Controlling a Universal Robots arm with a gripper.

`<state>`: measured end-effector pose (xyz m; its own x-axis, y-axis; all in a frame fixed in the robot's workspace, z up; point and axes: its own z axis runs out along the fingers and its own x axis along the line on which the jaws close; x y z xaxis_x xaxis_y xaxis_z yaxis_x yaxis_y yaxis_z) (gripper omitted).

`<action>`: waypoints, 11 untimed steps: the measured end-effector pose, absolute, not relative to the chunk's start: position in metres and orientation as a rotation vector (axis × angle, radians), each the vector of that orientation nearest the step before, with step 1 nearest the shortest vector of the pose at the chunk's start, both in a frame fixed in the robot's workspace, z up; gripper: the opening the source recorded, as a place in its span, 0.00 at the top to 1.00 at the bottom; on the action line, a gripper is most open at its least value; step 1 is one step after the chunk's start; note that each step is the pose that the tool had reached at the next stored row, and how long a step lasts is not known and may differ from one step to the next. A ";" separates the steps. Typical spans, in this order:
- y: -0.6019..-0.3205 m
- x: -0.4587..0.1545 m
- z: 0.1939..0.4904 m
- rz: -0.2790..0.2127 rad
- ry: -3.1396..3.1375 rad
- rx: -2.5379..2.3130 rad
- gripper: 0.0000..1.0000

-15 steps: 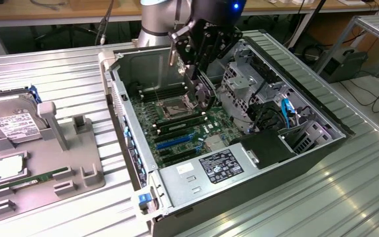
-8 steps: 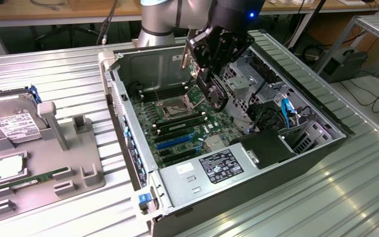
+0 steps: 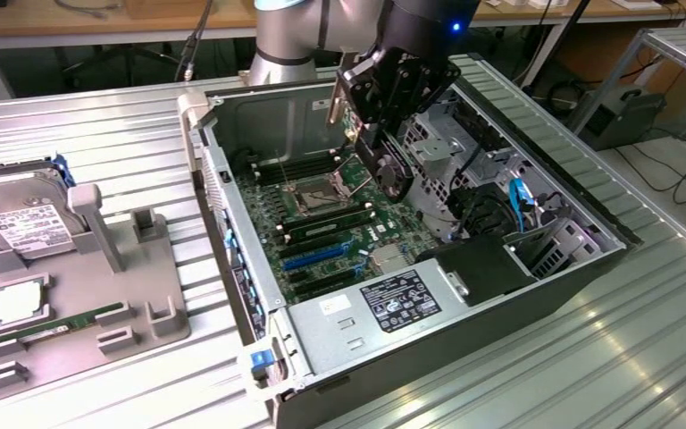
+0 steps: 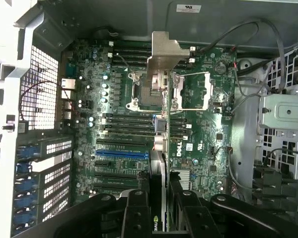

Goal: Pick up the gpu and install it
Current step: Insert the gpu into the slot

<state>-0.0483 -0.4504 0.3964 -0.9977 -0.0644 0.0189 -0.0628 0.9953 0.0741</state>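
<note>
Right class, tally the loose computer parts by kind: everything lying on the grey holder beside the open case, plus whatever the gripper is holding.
hard drive, on the grey holder: 1
processor chip, on the holder: 1
green memory stick, on the holder: 1
gpu, held in the gripper: 1
Total: 4

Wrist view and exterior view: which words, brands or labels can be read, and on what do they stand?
"DELL": white letters on the motherboard.
Logo on the gpu, near the gripper: lettering too blurred to read.
White sticker on the case wall: print too small to read.
Power supply label: too small to read.
Hard drive label: too small to read.
</note>
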 end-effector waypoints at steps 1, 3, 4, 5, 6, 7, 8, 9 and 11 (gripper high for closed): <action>-0.450 -0.048 0.396 -0.115 -3.117 0.099 0.74; -0.450 -0.048 0.396 -0.115 -3.117 0.099 0.74; -0.450 -0.048 0.396 -0.115 -3.117 0.099 0.74; -0.450 -0.048 0.396 -0.115 -3.117 0.099 0.74; -0.450 -0.048 0.396 -0.115 -3.117 0.099 0.74; -0.450 -0.048 0.396 -0.115 -3.117 0.099 0.74; -0.450 -0.048 0.396 -0.114 -3.117 0.100 0.74; -0.450 -0.048 0.396 -0.114 -3.119 0.113 0.74; -0.450 -0.048 0.396 -0.114 -3.114 0.179 0.74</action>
<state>-0.0484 -0.4498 0.3963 -0.9932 -0.1150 0.0160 -0.1135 0.9908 0.0738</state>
